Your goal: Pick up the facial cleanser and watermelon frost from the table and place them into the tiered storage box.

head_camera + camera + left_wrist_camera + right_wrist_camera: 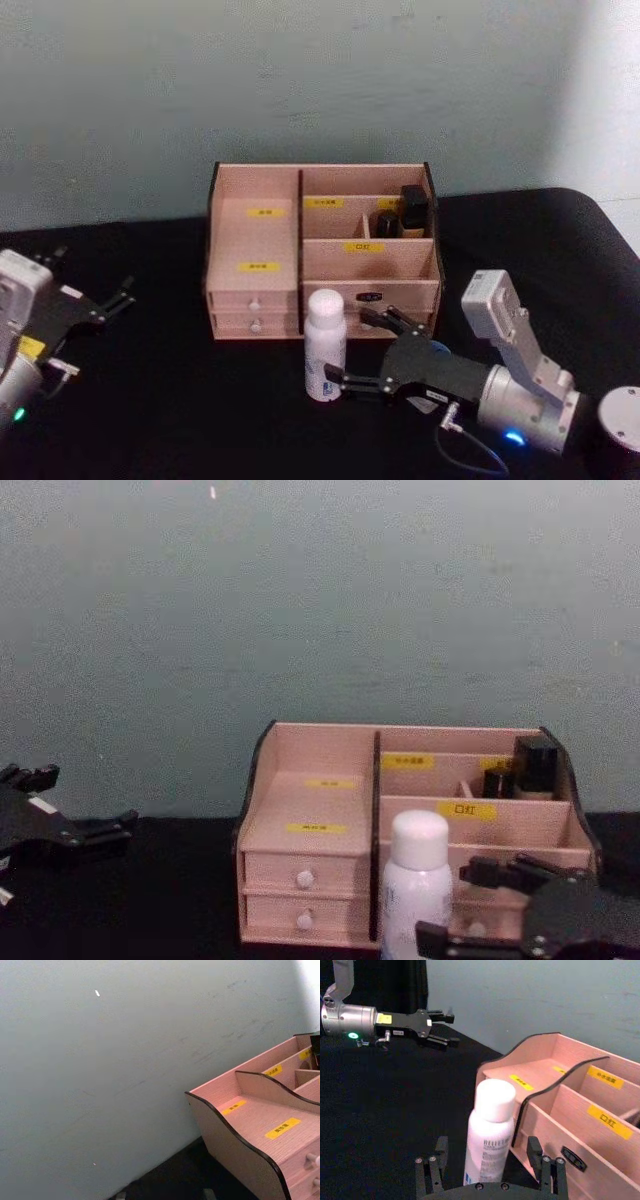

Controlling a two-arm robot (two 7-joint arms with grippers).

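Note:
The facial cleanser (pixel 325 345), a tall white bottle with a rounded cap, stands upright on the black table just in front of the tiered storage box (pixel 258 235). My right gripper (pixel 358 349) is open, low at the bottle's right. In the right wrist view the bottle (pixel 490 1125) stands between the two spread fingers (pixel 432 1172), with a gap on each side. My left gripper (pixel 118 296) hovers open and empty at the far left, well away from the box. The watermelon frost is hidden or out of view.
Small dark bottles (pixel 402 214) stand in the box's back right compartment. The box backs onto a pale wall. A white round object (pixel 624 416) sits at the table's front right corner. A blue cable (pixel 468 455) loops under my right wrist.

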